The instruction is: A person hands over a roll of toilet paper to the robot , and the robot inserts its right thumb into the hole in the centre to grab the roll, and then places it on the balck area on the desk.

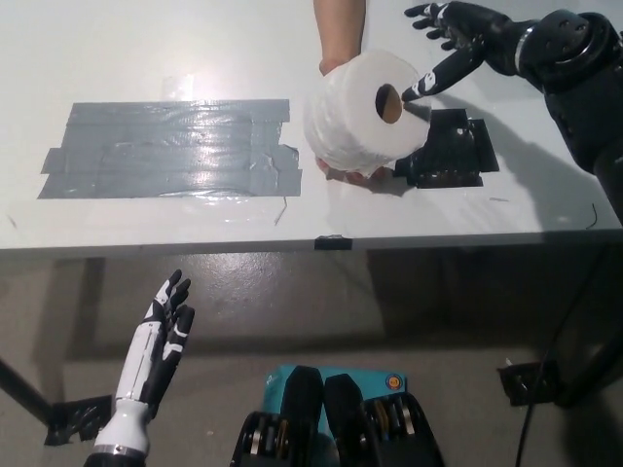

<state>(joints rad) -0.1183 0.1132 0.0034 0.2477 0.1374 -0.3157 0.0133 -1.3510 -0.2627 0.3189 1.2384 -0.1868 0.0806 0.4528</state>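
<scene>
A person's hand [341,58] is holding the toilet roll [365,122] at the desk's [146,58] one o'clock, beside the black patch [453,146]. The right hand [453,39], fingers apart, is aiming its thumb just outside the hole; a slight misalignment could jab the paper. The left hand [161,331] is hanging open at seven o'clock.

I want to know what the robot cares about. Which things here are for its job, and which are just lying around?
For the job:
- toilet paper roll, held up by the person's hand
- black right hand, open, thumb pointing at the roll's hole
- black area on the desk

Just lying around:
- grey tape patch
- white left hand, resting open below the desk
</scene>
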